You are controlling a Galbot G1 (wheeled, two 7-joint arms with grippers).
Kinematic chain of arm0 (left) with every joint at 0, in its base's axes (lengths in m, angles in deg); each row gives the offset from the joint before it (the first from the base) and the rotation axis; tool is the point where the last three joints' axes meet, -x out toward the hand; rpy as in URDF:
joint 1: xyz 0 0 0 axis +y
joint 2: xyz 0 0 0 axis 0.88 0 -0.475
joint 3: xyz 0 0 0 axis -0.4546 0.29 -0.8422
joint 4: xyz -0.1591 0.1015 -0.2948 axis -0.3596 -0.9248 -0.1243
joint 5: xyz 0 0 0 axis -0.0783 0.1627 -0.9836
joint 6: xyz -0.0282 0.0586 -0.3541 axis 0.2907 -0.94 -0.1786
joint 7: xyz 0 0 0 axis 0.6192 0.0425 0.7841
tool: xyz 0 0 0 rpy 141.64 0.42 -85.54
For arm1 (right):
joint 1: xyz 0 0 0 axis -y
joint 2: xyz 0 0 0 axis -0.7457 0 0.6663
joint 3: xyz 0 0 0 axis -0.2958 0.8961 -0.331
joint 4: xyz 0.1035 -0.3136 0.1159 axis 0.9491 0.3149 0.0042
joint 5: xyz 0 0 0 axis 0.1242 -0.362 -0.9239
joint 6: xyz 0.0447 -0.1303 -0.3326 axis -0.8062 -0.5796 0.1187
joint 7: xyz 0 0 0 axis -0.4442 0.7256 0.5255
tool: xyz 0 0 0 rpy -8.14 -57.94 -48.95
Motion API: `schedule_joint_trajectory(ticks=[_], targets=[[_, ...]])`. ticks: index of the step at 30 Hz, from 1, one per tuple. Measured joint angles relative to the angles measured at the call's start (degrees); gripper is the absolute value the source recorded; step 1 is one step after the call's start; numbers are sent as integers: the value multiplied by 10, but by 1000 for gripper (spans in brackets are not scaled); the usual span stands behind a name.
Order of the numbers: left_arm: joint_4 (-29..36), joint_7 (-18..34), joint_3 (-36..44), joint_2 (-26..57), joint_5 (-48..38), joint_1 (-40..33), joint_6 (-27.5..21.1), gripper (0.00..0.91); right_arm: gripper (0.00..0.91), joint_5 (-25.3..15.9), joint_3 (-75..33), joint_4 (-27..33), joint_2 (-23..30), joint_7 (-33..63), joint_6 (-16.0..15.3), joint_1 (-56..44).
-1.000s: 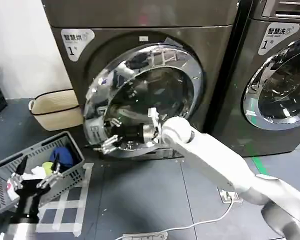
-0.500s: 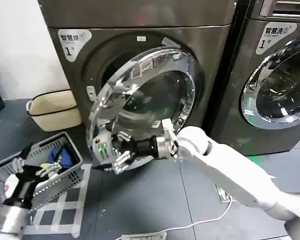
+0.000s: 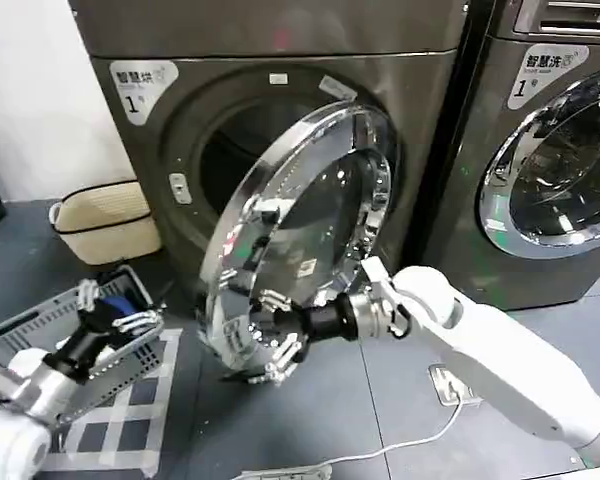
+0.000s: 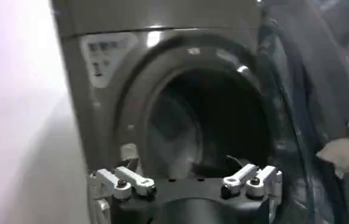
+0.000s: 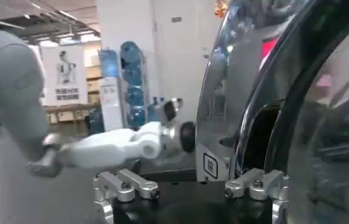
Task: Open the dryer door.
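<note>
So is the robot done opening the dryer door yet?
Mostly. The round chrome-rimmed glass door of the dark grey dryer is unlatched and swung well out, so the dark drum opening shows. The right gripper, open, is at the door's lower rim. What's left is perhaps a wider swing. The left gripper, open, waits over the grey laundry basket.

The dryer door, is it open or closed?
Open. The door has swung well away from the dryer, baring the dark drum hole. The right claw is at the door's lower edge.
</note>
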Motion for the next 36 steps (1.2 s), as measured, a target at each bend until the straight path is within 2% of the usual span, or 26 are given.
schedule_joint_trajectory(ticks=[5, 9, 21, 30, 36], targets=[[-14, -26, 56, 50, -5, -41, 10, 907, 907, 0, -25, -11, -27, -31, 9, -21], [-14, -45, 100, 85, -14, -76, 16, 907, 907, -1, -46, -12, -43, -67, 32, -41], [-6, -65, 206, 139, -20, -155, 25, 907, 907, -20, -145, 39, -69, -170, 72, -125], [6, -80, 301, 143, -14, -217, 26, 907, 907, -16, -273, 63, -96, -139, 79, -227], [3, -82, 383, 137, -3, -272, 29, 907, 907, -15, -380, 58, -107, -137, 90, -320]])
